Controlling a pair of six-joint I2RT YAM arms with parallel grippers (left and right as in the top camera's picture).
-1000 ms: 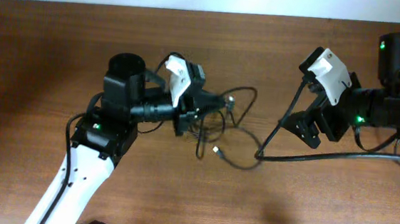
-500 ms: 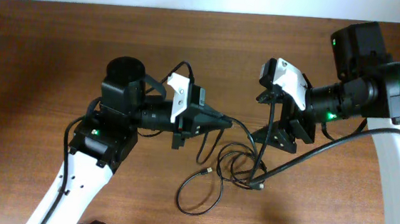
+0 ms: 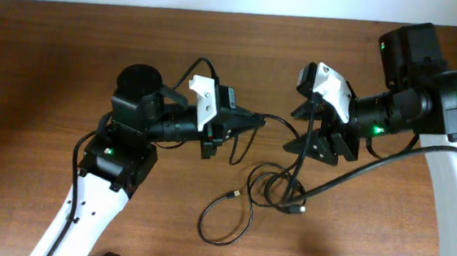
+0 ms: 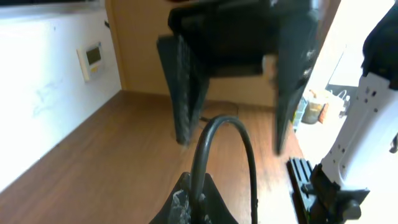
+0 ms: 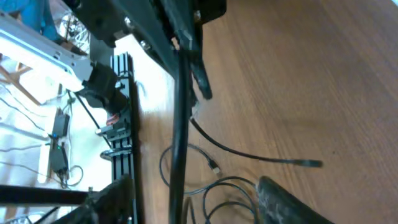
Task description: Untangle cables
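Observation:
The cables (image 3: 266,187) are thin black cords. One loop (image 3: 225,222) and a small plug (image 3: 234,195) lie on the table toward the front. My left gripper (image 3: 255,122) is shut on one cable above the table. In the left wrist view that cable (image 4: 225,122) rises from the closed left gripper (image 4: 198,202) and arcs over. My right gripper (image 3: 295,130) faces it from the right, jaws apart. In the right wrist view the held cable (image 5: 178,143) runs between the right gripper (image 5: 193,208) fingers with a gap on each side.
The wooden table (image 3: 54,65) ends at a white wall along the back. A thicker black arm cable (image 3: 372,168) trails from the right arm across the table. Both arm bases sit at the front left and right.
The right arm swung left to face the left gripper, and its jaws have narrowed around the raised cable. The cable bunch has shifted and its loops now lie nearer the front.

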